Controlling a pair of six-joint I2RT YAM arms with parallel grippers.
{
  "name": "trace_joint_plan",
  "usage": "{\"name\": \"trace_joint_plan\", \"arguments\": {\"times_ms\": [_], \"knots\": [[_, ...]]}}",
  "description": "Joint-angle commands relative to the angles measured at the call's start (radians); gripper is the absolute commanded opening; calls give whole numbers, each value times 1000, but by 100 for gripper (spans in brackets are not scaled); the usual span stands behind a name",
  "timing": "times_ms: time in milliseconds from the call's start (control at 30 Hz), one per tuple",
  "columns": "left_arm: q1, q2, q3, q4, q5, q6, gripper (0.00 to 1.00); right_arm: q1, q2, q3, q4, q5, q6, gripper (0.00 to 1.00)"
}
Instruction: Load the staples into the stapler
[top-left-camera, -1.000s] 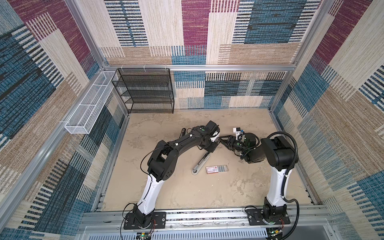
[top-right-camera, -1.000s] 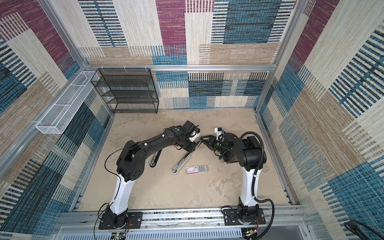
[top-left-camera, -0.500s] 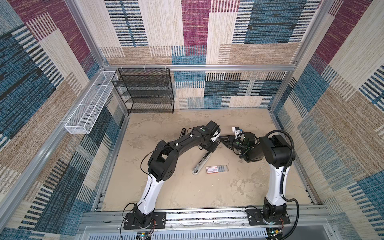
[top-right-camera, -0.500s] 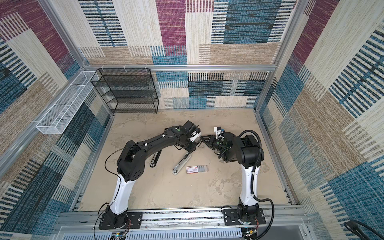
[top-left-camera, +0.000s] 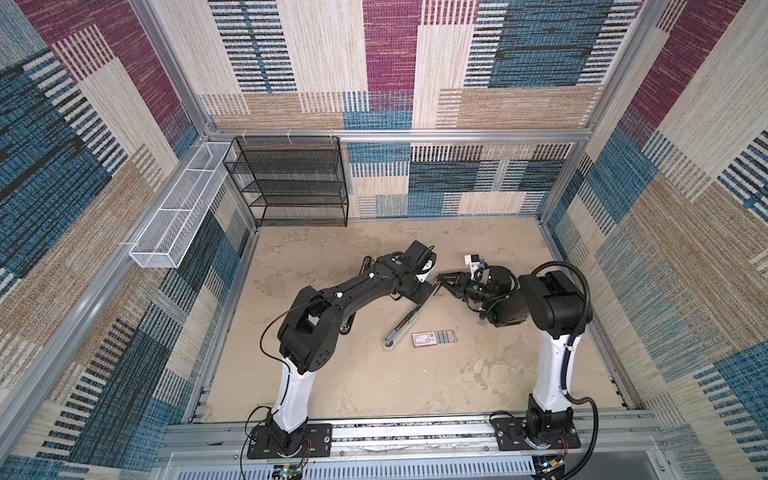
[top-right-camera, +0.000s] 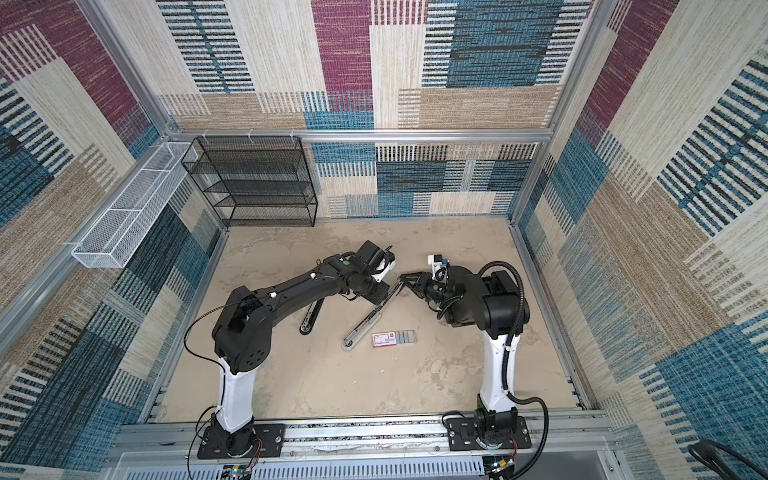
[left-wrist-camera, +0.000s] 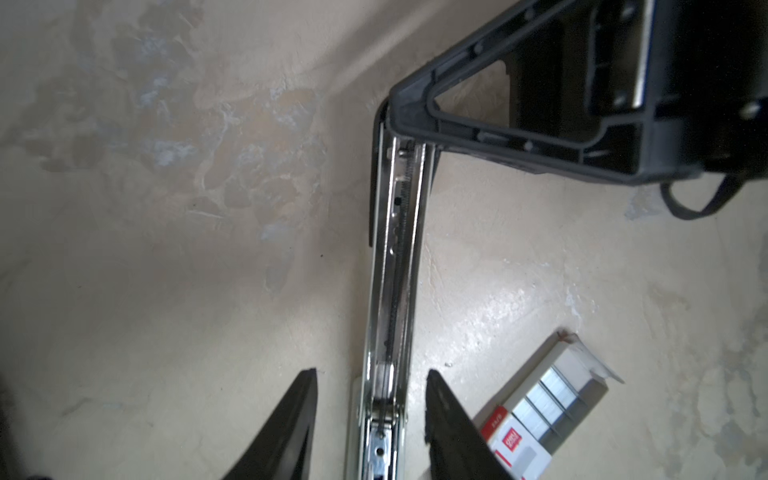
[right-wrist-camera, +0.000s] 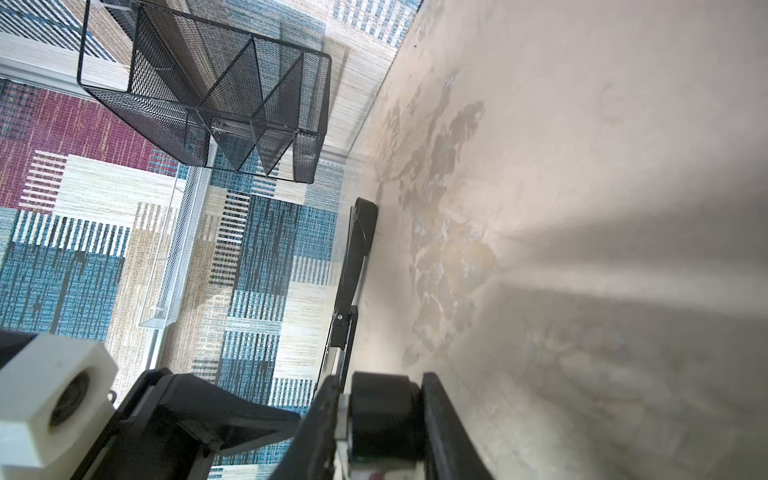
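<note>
At the left in a top view, a second, black stapler (top-right-camera: 309, 318) lies on the table (top-right-camera: 332, 386); the stapler between the grippers is already open. The left gripper (left-wrist-camera: 371, 371) is open: its two fingers stand on either side of the metal magazine (left-wrist-camera: 395, 257), with a gap on each side, and they do not grip it. In the magazine I see only the spring and the pusher, no strip, so I judge that loading has not begun. Just beside the stapler's base lies the red-and-white box (left-wrist-camera: 513, 442), with its tray pulled out and the staples (left-wrist-camera: 544, 399) in it, untouched. Further right, the right gripper (right-wrist-camera: 380, 380) is closed on the free end of the stapler's opened-out upper part and holds it steady. What is left: to take a strip, lay it in the magazine and close the cover.
</note>
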Motion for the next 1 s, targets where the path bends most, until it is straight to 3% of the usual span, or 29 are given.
{"name": "trace_joint_plan", "arguments": {"times_ms": [0,233,433,533,700,967], "knots": [[2,-89,-86,70,-56,-33,47,-6,-25,-7,29,14,-10,18],[6,-392,-446,260,-114,-83,55,-25,-48,-21,20,20,-19,18],[6,-573,-729,458,-81,-110,54,-27,-53,-14,-5,18,-32,18],[11,-616,-836,552,-71,-116,54,-27,-54,-15,-12,20,-38,18],[16,-679,-1070,856,13,-95,52,-27,-46,-12,-14,16,-39,18],[19,-600,-1152,993,87,-102,48,-27,-34,3,-16,8,-39,18]]}}
